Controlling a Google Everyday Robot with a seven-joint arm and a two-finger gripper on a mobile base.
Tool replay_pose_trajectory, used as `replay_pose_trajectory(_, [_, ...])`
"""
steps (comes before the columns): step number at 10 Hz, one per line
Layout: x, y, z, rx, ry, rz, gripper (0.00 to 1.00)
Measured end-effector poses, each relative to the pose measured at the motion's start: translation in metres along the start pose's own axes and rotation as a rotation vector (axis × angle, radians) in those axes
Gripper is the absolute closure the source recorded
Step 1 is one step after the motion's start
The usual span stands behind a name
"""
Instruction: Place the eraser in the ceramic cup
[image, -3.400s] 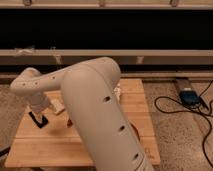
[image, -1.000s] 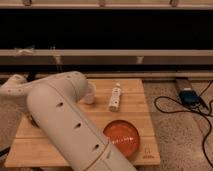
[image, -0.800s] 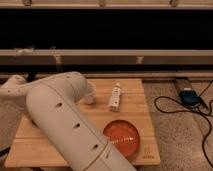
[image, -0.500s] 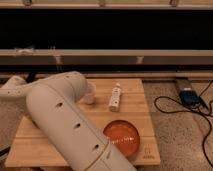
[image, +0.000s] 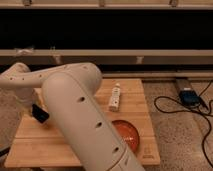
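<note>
Camera view: wooden board (image: 30, 145).
Gripper (image: 40, 114): closed, low at the board's 9 o'clock.
Eraser: indistinguishable from the dark gripper tip.
Cup: hidden behind arm (image: 80, 120).
Bowl (image: 128, 134): orange, 5 o'clock.
Block (image: 115, 97): pale, 1 o'clock.

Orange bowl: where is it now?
In the camera view, the orange bowl sits at the board's front right, before the pale block, partly hidden by the arm; the gripper is over the board's left side.
</note>
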Motion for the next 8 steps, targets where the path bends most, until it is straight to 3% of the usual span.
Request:
replay_pose_trajectory(3, [0.016,-0.014,-0.031,-0.095,-0.050,-0.216,1.00])
replay_pose_trajectory(6, [0.019,-0.030,-0.046,-0.143,-0.110,-0.291,1.00])
replay_pose_trajectory(8, [0.022,-0.042,-0.057,-0.158,-0.160,-0.303,1.00])
